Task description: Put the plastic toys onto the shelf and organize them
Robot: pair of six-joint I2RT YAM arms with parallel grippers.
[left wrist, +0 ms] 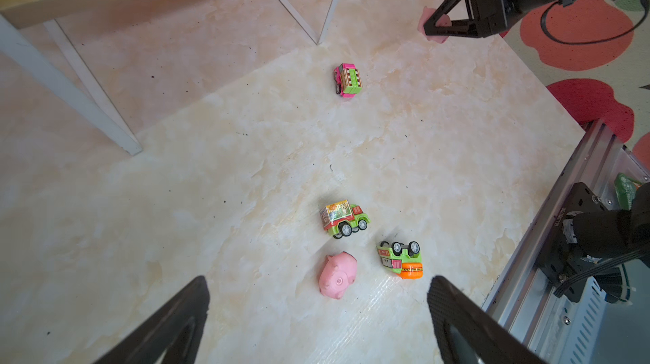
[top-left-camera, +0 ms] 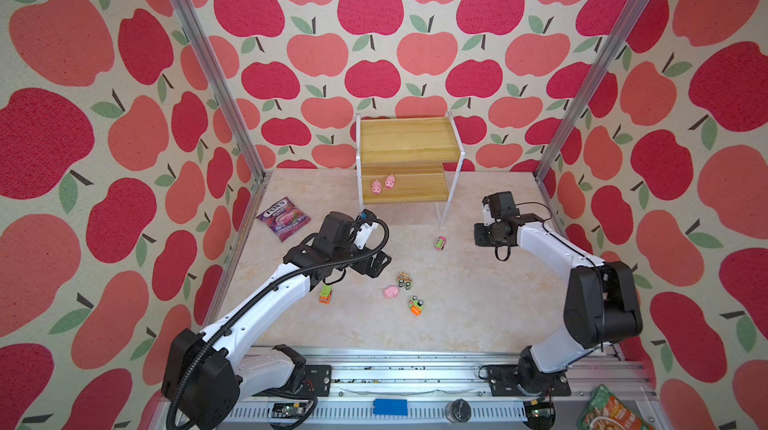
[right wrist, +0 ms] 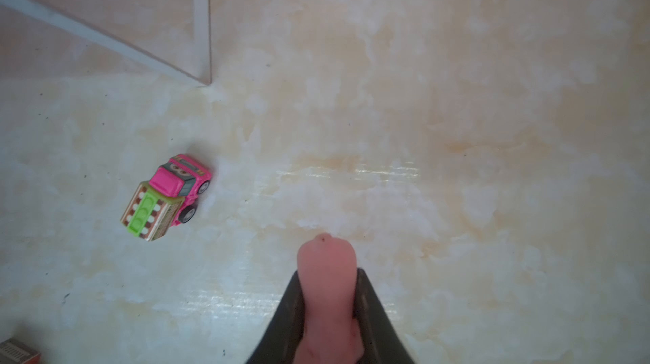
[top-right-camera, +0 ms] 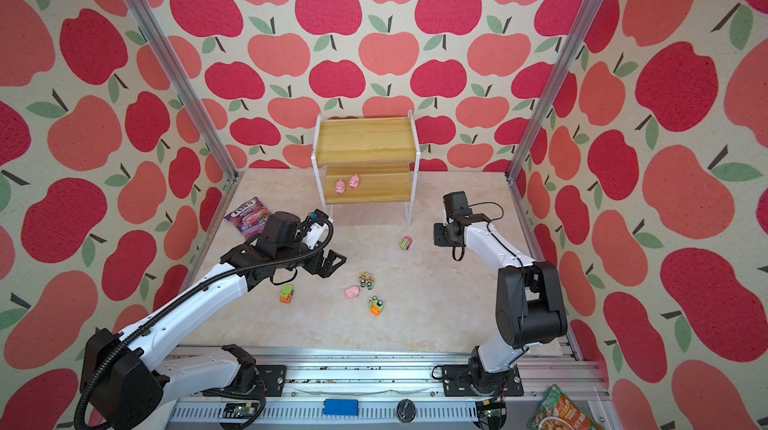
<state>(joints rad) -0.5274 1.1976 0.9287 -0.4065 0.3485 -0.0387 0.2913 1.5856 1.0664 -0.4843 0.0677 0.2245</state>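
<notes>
Grip comes first: the right gripper (right wrist: 329, 272) is closed on a pink pig (right wrist: 325, 253), low over the surface (right wrist: 457, 133) off to the right of the shelf (top-left-camera: 415, 139). I cannot tell whether the pig is clear of the surface yet. The hold looks narrow, pinching the pig's sides, so a slow, straight lift seems wise before carrying it across. Two pigs (top-left-camera: 376, 187) stand side by side at the left of the lower board, and setting this one down next to them would keep the row tidy. The held pig's long axis runs along the fingers, one end poking out beyond the tips; snout or tail, I cannot tell. The left gripper (top-left-camera: 380, 263) hangs wide open and empty above another pig (left wrist: 337, 274) and a green truck (left wrist: 343, 218).
</notes>
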